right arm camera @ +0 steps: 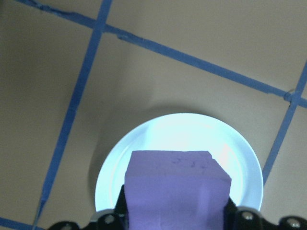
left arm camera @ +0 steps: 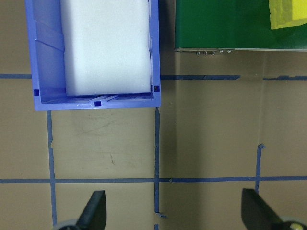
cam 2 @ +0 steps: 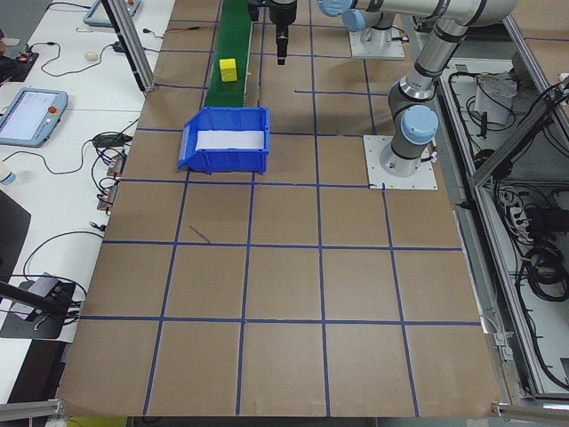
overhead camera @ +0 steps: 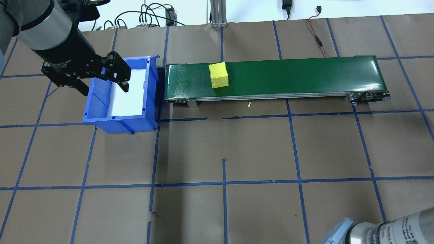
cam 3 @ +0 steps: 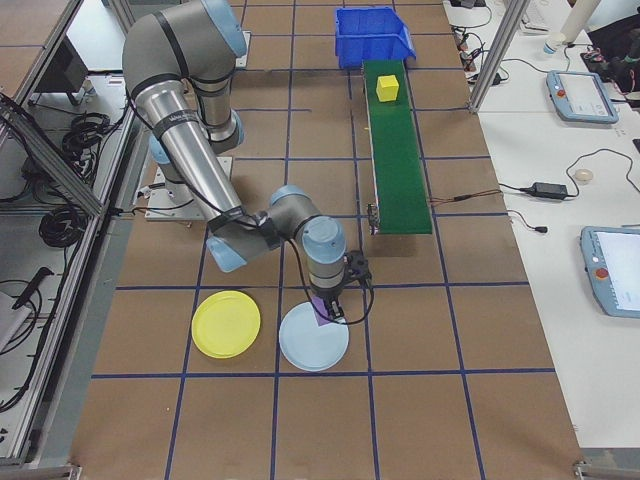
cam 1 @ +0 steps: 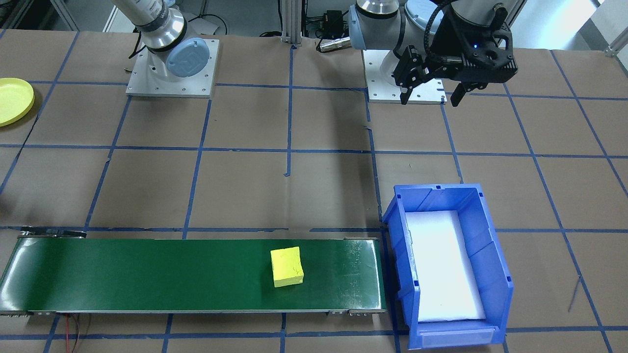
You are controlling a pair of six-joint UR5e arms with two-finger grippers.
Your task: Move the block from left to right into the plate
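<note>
A purple block [right arm camera: 177, 184] sits between the fingers of my right gripper [right arm camera: 175, 218], which is shut on it. It hangs just above a pale blue plate [right arm camera: 240, 158]. In the exterior right view that right gripper [cam 3: 333, 303] is over the pale blue plate [cam 3: 314, 345], and the yellow plate [cam 3: 226, 324] lies empty right beside it. The yellow plate [cam 1: 12, 100] also shows at the left edge of the exterior front-facing view. A yellow block [cam 1: 287, 266] rests on the green conveyor [cam 1: 147, 274]. My left gripper [cam 1: 431, 90] hangs open and empty, high above the table near the blue bin [overhead camera: 98, 105].
The blue bin [cam 1: 488, 240] with a white foam pad inside stands at the conveyor's end. The conveyor [overhead camera: 288, 74] runs along the table's far side. Both arm bases are bolted to the brown, blue-taped table. Tablets and cables lie on side benches.
</note>
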